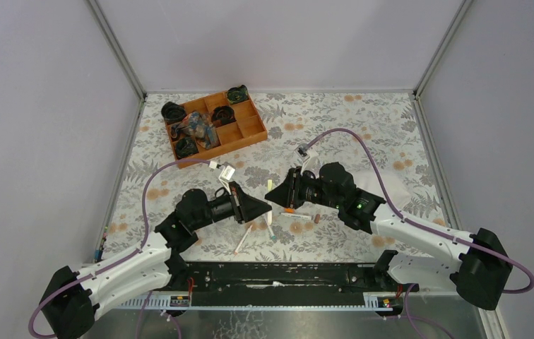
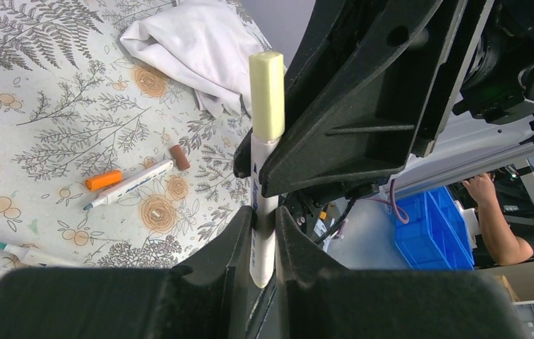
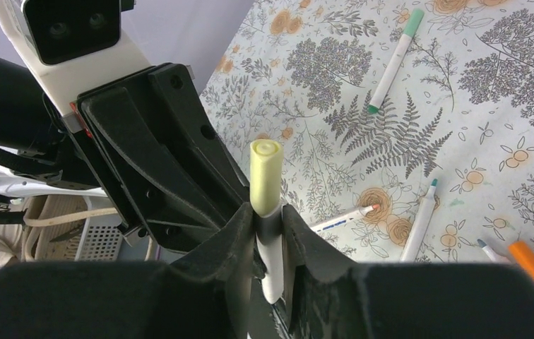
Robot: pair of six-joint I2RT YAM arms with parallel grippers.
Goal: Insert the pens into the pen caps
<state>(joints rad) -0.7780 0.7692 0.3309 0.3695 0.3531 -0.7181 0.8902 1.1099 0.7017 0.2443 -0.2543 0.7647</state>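
Observation:
One white pen [image 2: 263, 233] is held level between the two arms, with a yellowish pen cap [image 2: 268, 95] on one end. My left gripper [image 2: 264, 215] is shut on the middle of the pen's body. My right gripper [image 3: 268, 212] faces it and is shut on the same pen next to the cap [image 3: 265, 176]. From above, the two grippers [image 1: 260, 207] [image 1: 280, 195] meet nose to nose over the middle of the table. On the cloth lie an orange cap [image 2: 103, 180], a brown cap [image 2: 179, 157] and an uncapped pen [image 2: 131, 181].
More pens lie on the flowered cloth: a green-capped one [image 3: 393, 60], an orange-tipped one [image 3: 342, 217] and a teal-tipped one [image 3: 419, 222]. A crumpled white sheet [image 2: 193, 42] lies beyond them. A wooden compartment tray [image 1: 245, 133] with dark items sits at the back left.

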